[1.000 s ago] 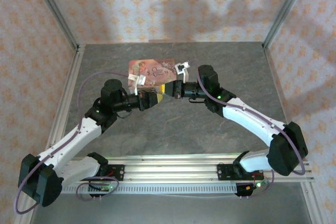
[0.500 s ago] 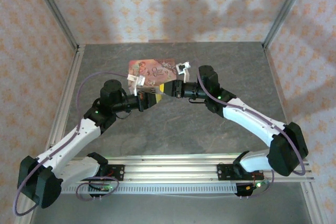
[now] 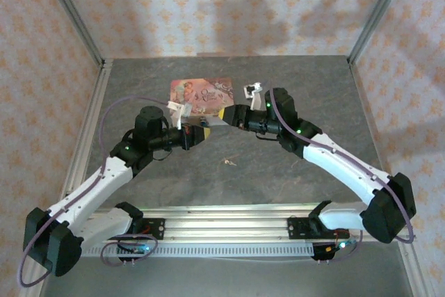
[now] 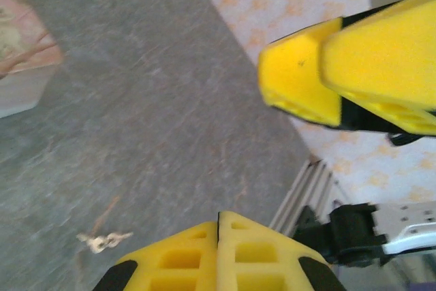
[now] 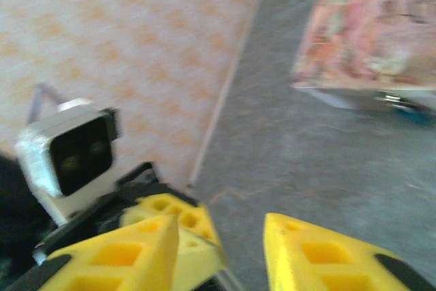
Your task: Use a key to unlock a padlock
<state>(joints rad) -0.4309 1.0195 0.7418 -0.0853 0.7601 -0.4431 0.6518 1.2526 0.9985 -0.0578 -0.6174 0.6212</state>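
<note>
key [image 3: 229, 162] on table [image 3: 292, 88], base-side of both claws, untouched; left gripper [image 3: 204, 134] closed, empty; right gripper [image 3: 224, 114] parted, empty; arms bent inward, tips facing

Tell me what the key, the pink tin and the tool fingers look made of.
The key: thin pale metal by its silvery look, though small and blurred. The pink tin: likely printed sheet metal, picture on the lid, plain pale side; card is possible. The left tool's fingers: matte yellow plastic, moulded with square recesses.
</note>
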